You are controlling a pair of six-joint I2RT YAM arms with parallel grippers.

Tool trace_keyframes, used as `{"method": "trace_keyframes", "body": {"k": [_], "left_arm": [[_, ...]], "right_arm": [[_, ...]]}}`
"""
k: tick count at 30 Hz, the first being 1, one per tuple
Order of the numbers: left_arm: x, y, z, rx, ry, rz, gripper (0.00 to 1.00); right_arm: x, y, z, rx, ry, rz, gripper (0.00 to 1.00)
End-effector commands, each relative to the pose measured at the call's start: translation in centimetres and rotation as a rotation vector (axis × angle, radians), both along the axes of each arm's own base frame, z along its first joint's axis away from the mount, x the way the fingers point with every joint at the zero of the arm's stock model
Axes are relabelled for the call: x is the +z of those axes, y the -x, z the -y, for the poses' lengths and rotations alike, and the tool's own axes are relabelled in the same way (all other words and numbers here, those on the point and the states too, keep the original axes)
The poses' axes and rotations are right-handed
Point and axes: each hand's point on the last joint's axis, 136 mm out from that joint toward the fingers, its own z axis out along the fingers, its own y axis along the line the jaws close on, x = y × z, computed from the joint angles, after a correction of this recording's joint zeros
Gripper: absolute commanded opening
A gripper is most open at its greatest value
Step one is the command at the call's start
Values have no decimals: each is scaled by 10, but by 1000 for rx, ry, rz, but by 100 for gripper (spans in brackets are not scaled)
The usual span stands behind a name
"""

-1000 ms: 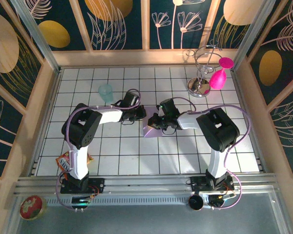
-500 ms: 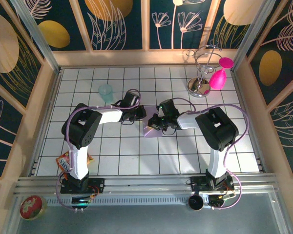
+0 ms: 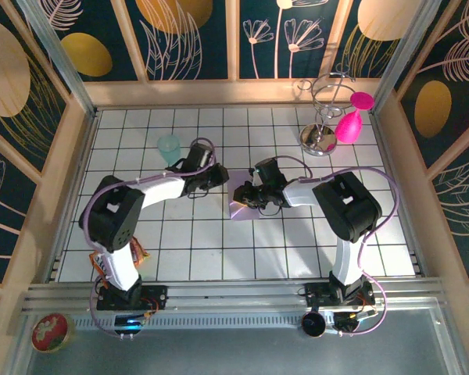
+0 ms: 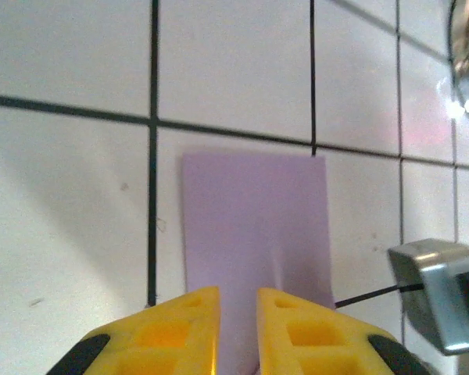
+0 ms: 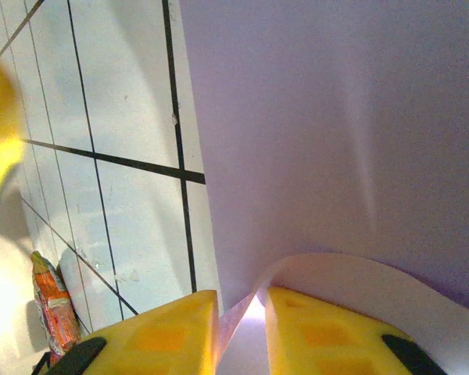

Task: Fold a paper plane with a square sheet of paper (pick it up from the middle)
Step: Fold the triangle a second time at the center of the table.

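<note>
The right claw [image 5: 242, 320] stands slightly apart around the curled near edge of the folded lilac sheet [image 5: 313, 117], likely to release the crease, while the left claw [image 4: 237, 332], also slightly apart, hangs over its other end, flat on the tabletop [image 4: 70, 234] beyond.

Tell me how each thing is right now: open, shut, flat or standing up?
square sheet of paper: folded, lying on the table, one edge curled up.
left end effector: slightly open, aimed at the paper.
right end effector: slightly open, curled paper edge between its fingers.
teal cup: upright.
pink bulb: hung on the metal stand.
</note>
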Motion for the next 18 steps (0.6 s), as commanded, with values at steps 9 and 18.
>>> {"method": "trace_keyframes", "body": {"k": [9,18], "left_arm": [[20,8,-24,74,46,18,23],[12,32,1,-34,104,-29,10]], "right_arm": [[-14,4,6,-9,50,-16,35],[-29,8,14,-16,101,-47,15]]}}
